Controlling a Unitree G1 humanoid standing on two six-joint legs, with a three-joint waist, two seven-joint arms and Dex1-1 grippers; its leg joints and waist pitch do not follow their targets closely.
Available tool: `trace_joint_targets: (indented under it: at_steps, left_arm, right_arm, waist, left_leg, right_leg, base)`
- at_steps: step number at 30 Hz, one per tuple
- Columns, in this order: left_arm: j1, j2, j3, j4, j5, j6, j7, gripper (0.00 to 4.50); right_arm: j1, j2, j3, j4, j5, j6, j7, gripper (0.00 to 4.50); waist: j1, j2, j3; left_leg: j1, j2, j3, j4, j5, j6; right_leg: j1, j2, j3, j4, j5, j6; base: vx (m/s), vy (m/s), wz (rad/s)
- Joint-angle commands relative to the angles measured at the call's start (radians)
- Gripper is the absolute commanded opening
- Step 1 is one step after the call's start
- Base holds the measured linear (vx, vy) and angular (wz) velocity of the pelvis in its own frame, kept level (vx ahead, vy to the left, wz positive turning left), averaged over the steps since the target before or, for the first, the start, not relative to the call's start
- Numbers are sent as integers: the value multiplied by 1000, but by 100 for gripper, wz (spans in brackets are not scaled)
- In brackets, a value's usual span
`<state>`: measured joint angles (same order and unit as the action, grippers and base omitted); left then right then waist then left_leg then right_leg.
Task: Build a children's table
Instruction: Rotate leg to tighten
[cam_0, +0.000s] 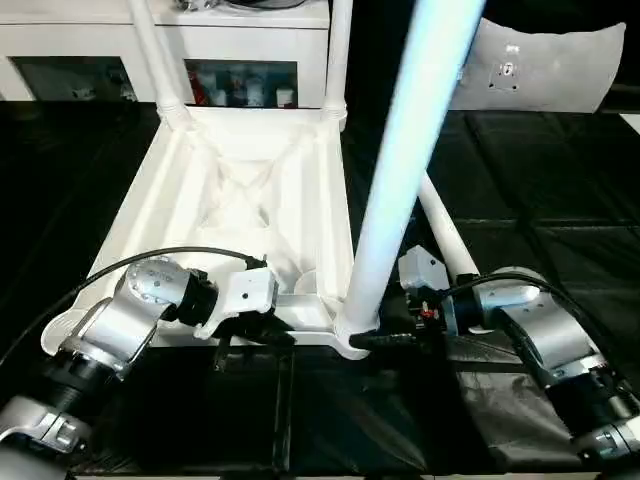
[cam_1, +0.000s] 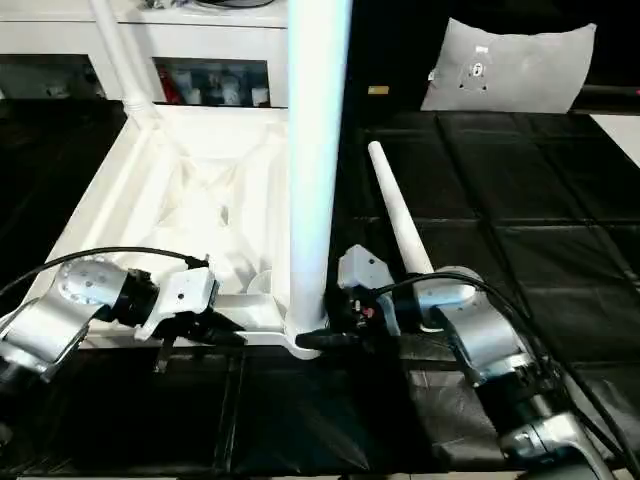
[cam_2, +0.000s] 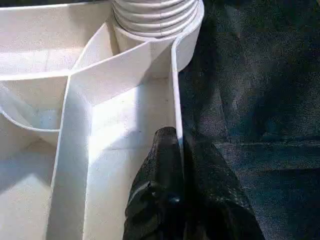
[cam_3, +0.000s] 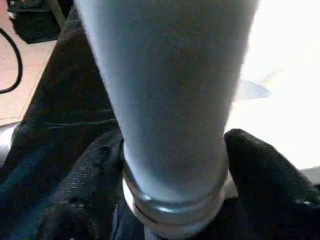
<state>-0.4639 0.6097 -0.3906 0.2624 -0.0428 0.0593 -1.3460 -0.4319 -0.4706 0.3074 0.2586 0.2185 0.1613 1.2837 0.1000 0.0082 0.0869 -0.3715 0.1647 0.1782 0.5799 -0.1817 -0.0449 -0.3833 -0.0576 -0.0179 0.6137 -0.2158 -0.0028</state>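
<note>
The white tabletop (cam_0: 180, 190) lies upside down on the black mat, its ribs facing up. Two legs (cam_0: 158, 60) (cam_0: 338, 55) stand upright in its far corner sockets. A third leg (cam_0: 400, 170) stands in the near right corner socket. My right gripper (cam_0: 385, 338) is shut on this leg's base, one finger (cam_3: 260, 175) on each side of it. My left gripper (cam_2: 179, 137) is shut on the tabletop's near rim, pinching the thin wall just left of that socket. Another leg (cam_1: 398, 215) lies loose on the mat to the right of the tabletop.
White cabinets (cam_0: 250, 40) with dark openings stand behind the tabletop. A grey cushion (cam_0: 545, 65) leans at the back right. The black mat (cam_0: 550, 200) covers the floor around the work. In the right wrist view, tiled floor with a black cable (cam_3: 15, 60) shows beyond the mat's edge.
</note>
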Motion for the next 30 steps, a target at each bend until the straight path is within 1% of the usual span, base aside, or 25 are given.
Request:
trace_joint_targets:
  at_steps: [1,5,6,7,9,10,11,12,13,14,15,16,17,18,19,20,21,22,24,25,26,27,28,29,30]
  left_arm:
    - [-1,-1,-44,11,26,-22,-40,0]
    - [0,1,-42,16,27,-28,-43,0]
    - [3,1,-40,14,25,-27,-43,0]
    - [4,1,-39,14,24,-26,-41,0]
    - [15,1,-30,7,16,-12,-28,0]
    - [25,-1,-23,-3,14,-1,-12,0]
    - [37,-6,-13,-20,13,21,16,0]
    - [61,-21,5,-59,15,79,79,0]
    - [61,-21,5,-59,15,79,79,0]
    - [93,-51,29,-114,12,168,163,0]
    - [110,-76,46,-144,0,213,207,0]
    - [110,-76,46,-144,0,213,207,0]
    - [127,-105,61,-179,-9,263,255,0]
    - [144,-137,72,-214,-15,307,303,0]
    - [155,-163,78,-235,-14,339,340,0]
    - [164,-202,82,-254,-6,375,392,0]
    - [172,-253,91,-276,9,421,458,0]
    - [173,-263,92,-280,12,430,471,0]
    - [176,-331,104,-303,23,491,548,0]
    - [176,-333,104,-303,23,492,550,0]
    - [165,-405,115,-309,43,538,632,0]
    - [158,-444,119,-318,56,570,675,0]
    - [150,-476,121,-318,67,587,712,0]
    - [145,-494,122,-318,73,598,733,0]
    - [140,-507,118,-318,80,609,745,0]
  right_arm:
    - [-10,-1,4,6,-11,-12,12,298]
    - [-6,1,8,6,-7,-15,22,281]
    - [0,1,9,0,-3,-13,24,273]
    - [4,1,10,-2,-1,-11,24,273]
    - [26,3,7,-26,12,5,21,271]
    - [43,5,5,-47,22,21,14,269]
    - [69,7,2,-81,36,47,1,268]
    - [120,22,-5,-134,53,83,-43,268]
    - [120,22,-5,-134,53,83,-43,268]
    - [178,51,-8,-180,52,104,-115,267]
    - [205,78,-11,-188,33,97,-175,267]
    - [205,78,-11,-188,33,97,-175,267]
    - [236,113,-15,-198,20,99,-241,267]
    - [266,152,-19,-211,10,111,-310,267]
    - [286,184,-21,-216,-1,117,-363,267]
    - [308,228,-22,-217,-15,125,-430,267]
    - [328,279,-24,-224,-31,149,-507,266]
    - [331,289,-24,-226,-34,154,-522,266]
    - [336,360,-38,-219,-57,183,-633,266]
    - [336,362,-39,-218,-57,184,-636,266]
    - [317,446,-64,-181,-68,202,-750,266]
    - [306,493,-77,-162,-76,208,-813,266]
    - [289,527,-78,-140,-88,209,-854,266]
    - [279,546,-76,-127,-96,209,-877,266]
    - [267,559,-68,-114,-116,209,-901,266]
  waist:
    - [-3,9,-57]
    - [-3,10,-56]
    - [-3,13,-53]
    - [-3,12,-53]
    - [-3,16,-50]
    - [-3,15,-47]
    - [-3,15,-48]
    - [-1,16,-47]
    - [0,17,-43]
    - [0,17,-41]
    - [2,19,-35]
    - [-3,15,-27]
    - [-3,17,-18]
    - [-6,18,-10]
    - [-10,16,-8]
    - [-17,17,-5]
    - [-27,11,5]
    - [-36,15,7]
    - [-50,12,12]
    - [-53,12,12]
    - [-56,13,15]
    - [-66,15,19]
    - [-72,13,19]
    - [-76,12,21]
    - [-78,18,22]
  left_leg:
    - [20,68,-20,-70,-208,40]
    - [19,69,-21,-72,-209,38]
    - [19,68,-21,-73,-215,36]
    - [20,69,-21,-74,-221,34]
    - [19,69,-22,-75,-228,31]
    - [19,70,-22,-77,-233,30]
    - [19,70,-22,-77,-231,31]
    - [19,72,-23,-78,-220,34]
    - [18,72,-23,-80,-226,39]
    - [18,70,-23,-80,-232,41]
    - [19,73,-23,-84,-248,33]
    - [17,70,-23,-89,-285,27]
    - [18,68,-25,-93,-311,22]
    - [20,71,-27,-100,-355,0]
    - [21,68,-30,-100,-376,-5]
    - [24,68,-35,-104,-407,-23]
    - [19,63,-42,-109,-439,-29]
    - [16,62,-50,-114,-456,-37]
    - [24,59,-53,-115,-484,-37]
    - [25,56,-52,-115,-487,-32]
    - [28,52,-55,-116,-491,-26]
    - [33,52,-56,-117,-511,-28]
    - [29,51,-62,-121,-519,-34]
    - [28,51,-64,-122,-528,-36]
    - [21,52,-68,-128,-532,-39]
  right_leg:
    - [31,-83,38,-63,-78,-296]
    - [31,-83,39,-63,-84,-292]
    - [29,-82,39,-64,-89,-291]
    - [29,-82,39,-65,-94,-290]
    - [28,-82,40,-66,-99,-289]
    - [28,-80,40,-67,-97,-286]
    - [28,-81,40,-66,-92,-287]
    - [30,-81,41,-65,-69,-284]
    - [27,-82,41,-68,-70,-282]
    - [26,-81,41,-69,-87,-280]
    - [22,-83,43,-75,-119,-276]
    - [21,-85,45,-83,-205,-261]
    - [17,-86,46,-90,-274,-245]
    - [12,-89,51,-98,-377,-216]
    - [9,-90,51,-103,-434,-200]
    - [2,-92,52,-109,-513,-175]
    - [1,-92,51,-116,-596,-137]
    - [2,-94,48,-119,-647,-110]
    - [-9,-92,47,-131,-679,-85]
    - [-9,-93,47,-137,-697,-75]
    - [-12,-94,47,-145,-729,-57]
    - [-19,-93,43,-153,-744,-55]
    - [-14,-93,38,-153,-743,-48]
    - [-14,-92,36,-153,-732,-49]
    - [-5,-89,34,-146,-677,-51]
  base:
    - [0,0,0]
    - [0,0,0]
    - [0,0,0]
    - [0,0,0]
    - [0,0,0]
    - [0,0,0]
    - [0,0,0]
    - [0,0,0]
    - [0,0,0]
    - [0,0,0]
    - [0,0,0]
    - [0,0,0]
    - [0,0,0]
    - [0,0,0]
    - [0,0,0]
    - [0,0,0]
    - [0,0,0]
    - [0,0,0]
    - [0,0,0]
    - [0,0,0]
    - [0,0,0]
    - [0,0,0]
    - [0,0,0]
    - [0,0,0]
    - [0,0,0]
